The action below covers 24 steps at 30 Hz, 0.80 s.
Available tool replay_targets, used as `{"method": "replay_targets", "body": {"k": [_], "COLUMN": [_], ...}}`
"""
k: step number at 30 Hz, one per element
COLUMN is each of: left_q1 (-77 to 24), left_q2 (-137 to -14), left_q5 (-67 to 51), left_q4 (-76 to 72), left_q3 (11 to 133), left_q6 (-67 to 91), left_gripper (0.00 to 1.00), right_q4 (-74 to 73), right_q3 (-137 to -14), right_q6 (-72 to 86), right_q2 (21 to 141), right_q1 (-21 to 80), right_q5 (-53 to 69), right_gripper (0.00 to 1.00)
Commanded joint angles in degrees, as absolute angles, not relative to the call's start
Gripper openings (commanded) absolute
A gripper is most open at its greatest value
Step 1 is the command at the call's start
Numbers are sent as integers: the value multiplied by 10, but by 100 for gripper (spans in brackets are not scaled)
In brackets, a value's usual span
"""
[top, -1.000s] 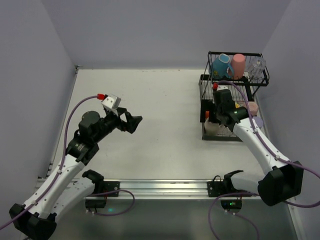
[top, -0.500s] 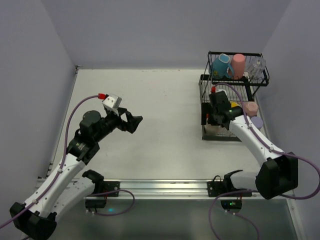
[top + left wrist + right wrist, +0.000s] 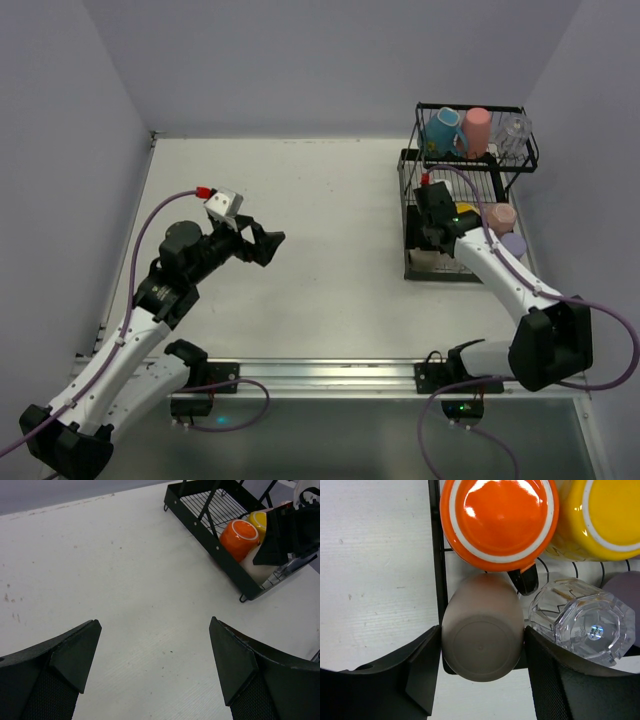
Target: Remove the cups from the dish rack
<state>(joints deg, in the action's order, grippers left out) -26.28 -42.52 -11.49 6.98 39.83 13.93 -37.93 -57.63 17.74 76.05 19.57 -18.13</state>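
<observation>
The black wire dish rack [image 3: 440,276] stands at the table's right. Its upper basket holds a blue mug [image 3: 442,130], a pink cup [image 3: 476,128] and a clear cup [image 3: 513,131]. In the right wrist view the lower tray holds an orange cup [image 3: 500,517], a yellow cup [image 3: 602,517], a clear glass [image 3: 580,620] and a lavender cup [image 3: 626,594]. My right gripper [image 3: 482,632] is shut on the upside-down beige cup [image 3: 482,645] at the tray's near corner, a finger pressed against each side. My left gripper [image 3: 155,625] hangs open over bare table, far from the rack [image 3: 200,520].
A salmon-pink cup [image 3: 499,216] and the lavender cup [image 3: 512,244] sit along the rack's right side. The tray's black left rail [image 3: 434,540] runs just left of the beige cup. Grey walls close in the table on three sides.
My right gripper has moved down over the tray's near corner, and its fingers have closed in on the beige cup. The left arm has stayed still.
</observation>
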Motion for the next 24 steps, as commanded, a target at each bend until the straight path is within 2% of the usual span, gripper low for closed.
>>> {"method": "replay_targets", "body": {"k": [1, 4, 12, 18, 24], "left_q1": [-265, -265, -265, -265, -265], "left_q2": [-421, -422, -427, -447, -470], "left_q5": [-105, -101, -89, -119, -227], "left_q4": [71, 71, 72, 69, 2], "left_q3": [402, 403, 413, 424, 410], "left_q6": [136, 137, 148, 160, 254], "left_gripper": [100, 100, 100, 100, 100], "right_q4": [-392, -404, -412, -349, -164], "right_q3": [-599, -625, -667, -668, -606], "right_q6": [186, 187, 185, 192, 271], "right_q2": [716, 671, 598, 588, 561], "right_q1": [206, 216, 269, 293, 297], "right_q5": [-225, -241, -221, -94, 60], "right_gripper": [35, 30, 29, 29, 27]}}
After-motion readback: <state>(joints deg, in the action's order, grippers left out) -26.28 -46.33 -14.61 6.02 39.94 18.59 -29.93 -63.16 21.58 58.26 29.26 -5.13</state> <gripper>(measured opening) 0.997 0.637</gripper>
